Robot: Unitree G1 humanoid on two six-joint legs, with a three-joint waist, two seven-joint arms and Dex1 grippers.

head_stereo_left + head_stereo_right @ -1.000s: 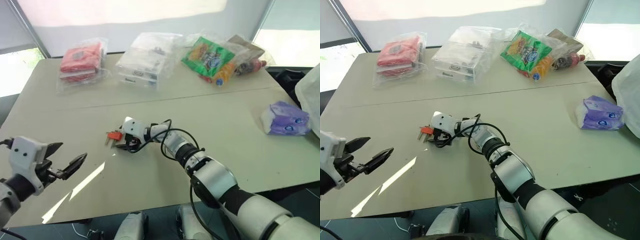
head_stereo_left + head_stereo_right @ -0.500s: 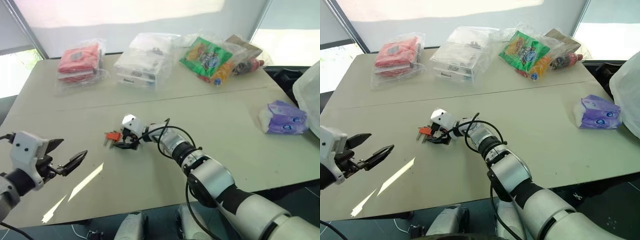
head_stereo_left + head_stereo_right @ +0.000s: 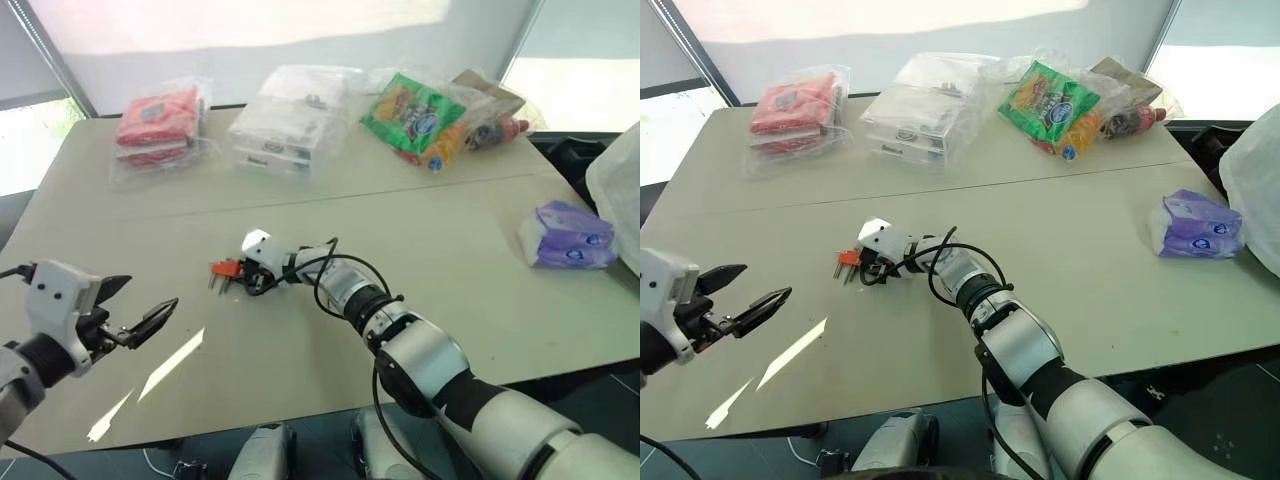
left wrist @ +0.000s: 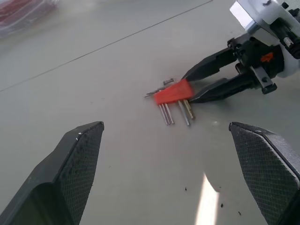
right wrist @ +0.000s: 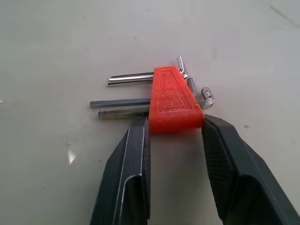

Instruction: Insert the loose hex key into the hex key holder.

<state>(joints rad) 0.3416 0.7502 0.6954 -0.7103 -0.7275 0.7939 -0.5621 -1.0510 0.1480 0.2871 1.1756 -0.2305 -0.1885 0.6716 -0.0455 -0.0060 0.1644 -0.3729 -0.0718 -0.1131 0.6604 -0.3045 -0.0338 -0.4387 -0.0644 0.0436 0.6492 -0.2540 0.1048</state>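
**A:** How many hex key holders are there, and where?

**B:** One. The hex key holder point(image 5: 173, 101) is a red-orange wedge lying flat on the beige table point(image 3: 450, 230), near its middle. Four straight metal shafts point(image 5: 122, 103) stick out of one side in two pairs, and a few short bent ends show on the other side.

**A:** And the loose hex key?

**B:** I cannot pick it out. In the left wrist view one short grey metal bit point(image 4: 168, 82) lies just beside the block, but I cannot tell what it is.

**A:** The grippers?

**B:** Two. The right gripper point(image 5: 174, 123) has a black finger pressed on each side of the holder's wide end, clamping it. The left gripper point(image 3: 152, 292) hangs over the table's near left part, fingers spread wide, holding nothing, well apart from the block.

**A:** Anything else?

**B:** Along the far edge: one red packet in clear plastic point(image 3: 158, 118), one clear bag of white boxes point(image 3: 285, 125), one green snack bag point(image 3: 415, 108). One purple tissue pack point(image 3: 565, 238) lies to the right. Their print is too small to read.
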